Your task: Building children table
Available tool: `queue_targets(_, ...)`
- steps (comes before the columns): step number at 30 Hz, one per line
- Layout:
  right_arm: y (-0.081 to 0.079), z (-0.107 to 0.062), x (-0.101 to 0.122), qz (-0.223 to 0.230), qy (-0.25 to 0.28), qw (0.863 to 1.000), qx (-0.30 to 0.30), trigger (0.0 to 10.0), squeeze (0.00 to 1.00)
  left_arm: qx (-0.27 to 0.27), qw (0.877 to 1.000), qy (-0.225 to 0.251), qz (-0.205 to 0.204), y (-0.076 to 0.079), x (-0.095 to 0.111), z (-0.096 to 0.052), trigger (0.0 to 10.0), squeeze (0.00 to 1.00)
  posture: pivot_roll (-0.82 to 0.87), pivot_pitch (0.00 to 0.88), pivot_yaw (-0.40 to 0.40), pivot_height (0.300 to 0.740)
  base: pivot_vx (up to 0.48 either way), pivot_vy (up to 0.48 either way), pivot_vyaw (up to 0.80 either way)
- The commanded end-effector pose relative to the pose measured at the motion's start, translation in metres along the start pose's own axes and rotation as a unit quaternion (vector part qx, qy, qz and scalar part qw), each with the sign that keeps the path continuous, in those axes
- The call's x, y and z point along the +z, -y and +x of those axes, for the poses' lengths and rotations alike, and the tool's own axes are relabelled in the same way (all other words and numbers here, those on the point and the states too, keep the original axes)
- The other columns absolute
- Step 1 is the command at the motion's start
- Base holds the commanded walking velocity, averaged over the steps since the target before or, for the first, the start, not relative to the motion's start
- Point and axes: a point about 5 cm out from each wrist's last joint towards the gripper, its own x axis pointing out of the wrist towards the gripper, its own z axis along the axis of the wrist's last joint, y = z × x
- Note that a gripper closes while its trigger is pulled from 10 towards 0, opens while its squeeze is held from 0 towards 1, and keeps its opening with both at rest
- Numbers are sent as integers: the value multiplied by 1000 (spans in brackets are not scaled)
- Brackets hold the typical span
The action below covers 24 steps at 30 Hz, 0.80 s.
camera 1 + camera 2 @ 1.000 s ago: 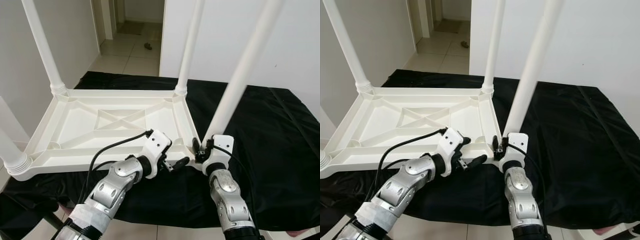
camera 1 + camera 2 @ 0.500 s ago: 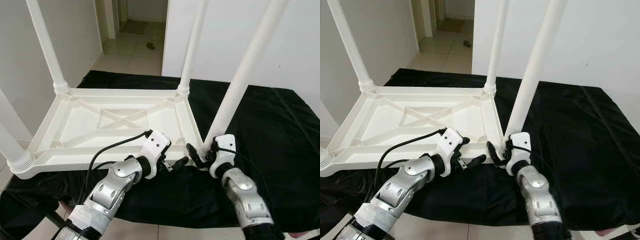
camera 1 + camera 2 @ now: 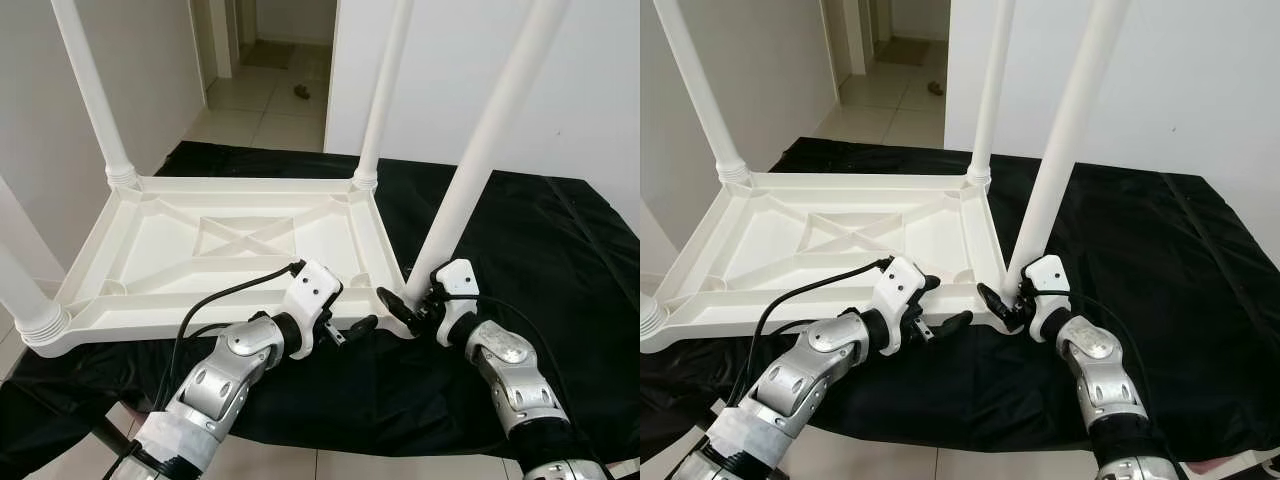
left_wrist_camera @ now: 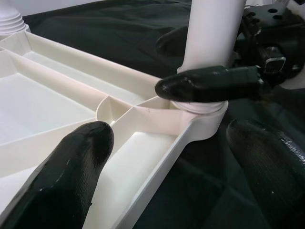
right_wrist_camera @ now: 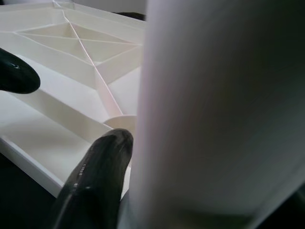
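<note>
One white plastic children's table [image 3: 230, 250], upside down on a black cloth [image 3: 520, 250], ribbed underside up, four legs upright; my right gripper [image 3: 405, 308] held the near-right leg [image 3: 470, 190] at its base, my left gripper [image 3: 350, 330] spread wide beside that corner.

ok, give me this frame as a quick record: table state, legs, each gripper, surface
table: white tabletop upside down, ribbed underside up
legs: four white legs standing up from the corners
near-right leg: seated in its corner socket
right gripper: fingers around the base of that leg
left gripper: open, at the tabletop's near edge beside the same corner
surface: black cloth under the table
background: tiled hallway floor
</note>
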Motion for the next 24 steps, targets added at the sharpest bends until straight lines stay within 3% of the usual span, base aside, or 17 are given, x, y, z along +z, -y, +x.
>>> queue_targets(1,-6,3,0,-7,3,1000,26,0,0,-14,1000,-6,-1,2,-1,-2,10000,0,42,0,-25,740,0,0,0)
queue_targets(11,-11,-5,-3,10,7,1000,-14,0,0,-9,1000,-8,-2,1,0,-6,10000,0,46,0,-24,740,0,0,0)
queue_targets(20,-42,-1,6,40,34,997,-58,0,0,-15,1000,-10,-1,0,1,-4,10000,0,38,0,-14,740,0,0,0)
queue_targets(24,-46,-1,6,51,35,994,-95,0,0,-17,1000,-11,-1,2,0,-5,10000,0,37,0,-15,740,0,0,0)
